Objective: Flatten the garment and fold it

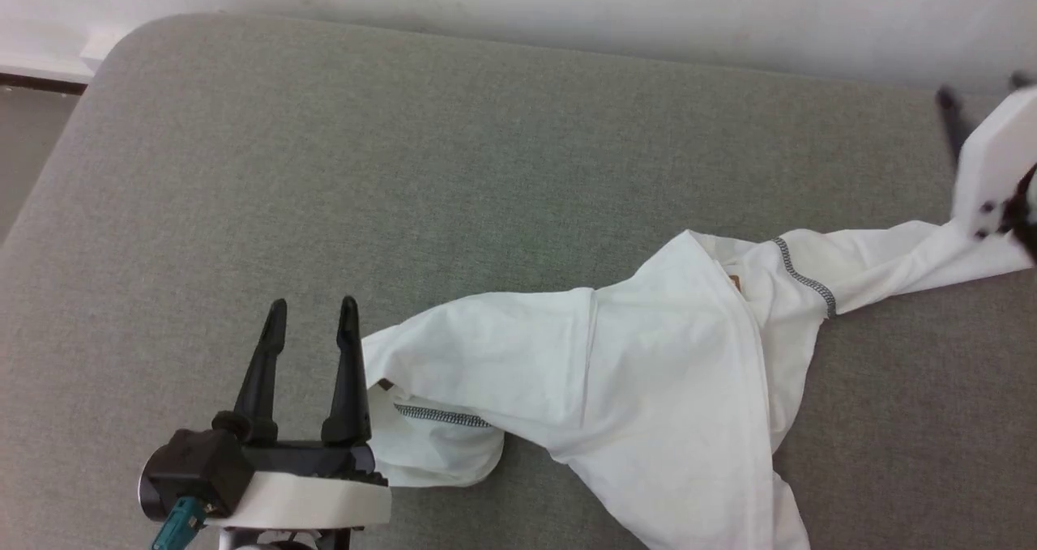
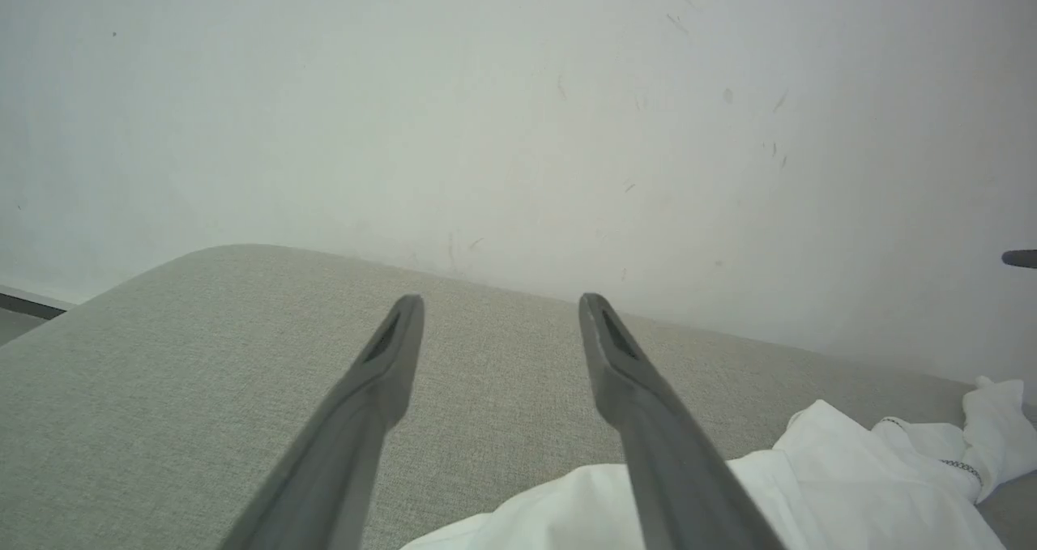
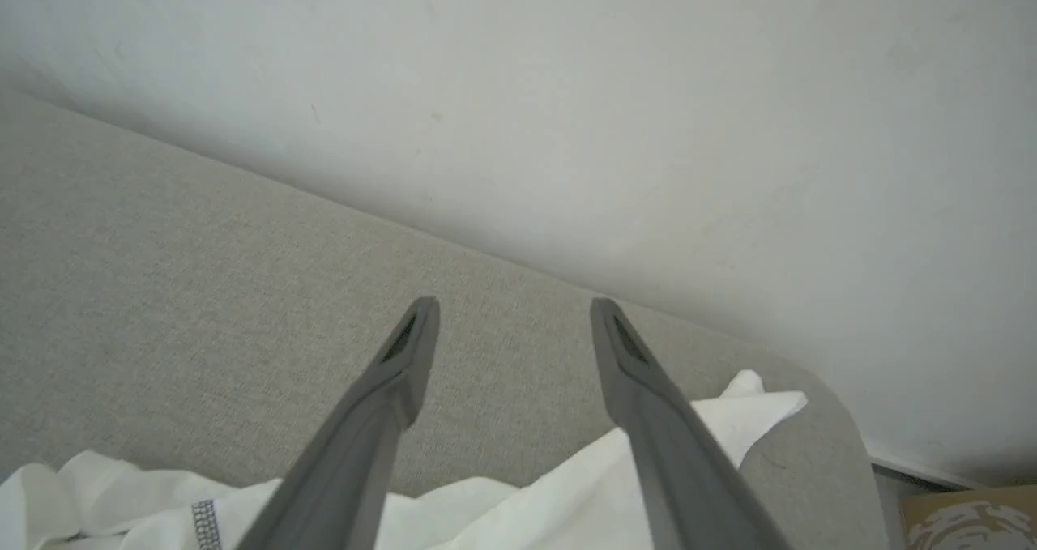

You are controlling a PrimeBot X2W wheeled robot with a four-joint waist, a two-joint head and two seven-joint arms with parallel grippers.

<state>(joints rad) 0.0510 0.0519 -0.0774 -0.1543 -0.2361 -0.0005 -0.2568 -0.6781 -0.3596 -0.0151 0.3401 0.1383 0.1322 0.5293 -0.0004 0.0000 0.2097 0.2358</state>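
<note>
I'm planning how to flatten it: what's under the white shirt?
The garment lies bunched on the grey cushion. At its left end a stitched fold pokes out from beneath the top layer. Anything else underneath is covered.

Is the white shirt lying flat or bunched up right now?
Bunched up: the garment lies twisted across the grey cushion, body folded over itself, one sleeve stretched out sideways.

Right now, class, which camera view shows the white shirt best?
The head view: the garment lies nearly whole, with both zigzag seams and one sleeve stretched right. The left wrist view catches a crumpled part at lower right; the right wrist view, a strip along the bottom with one seam.
</note>
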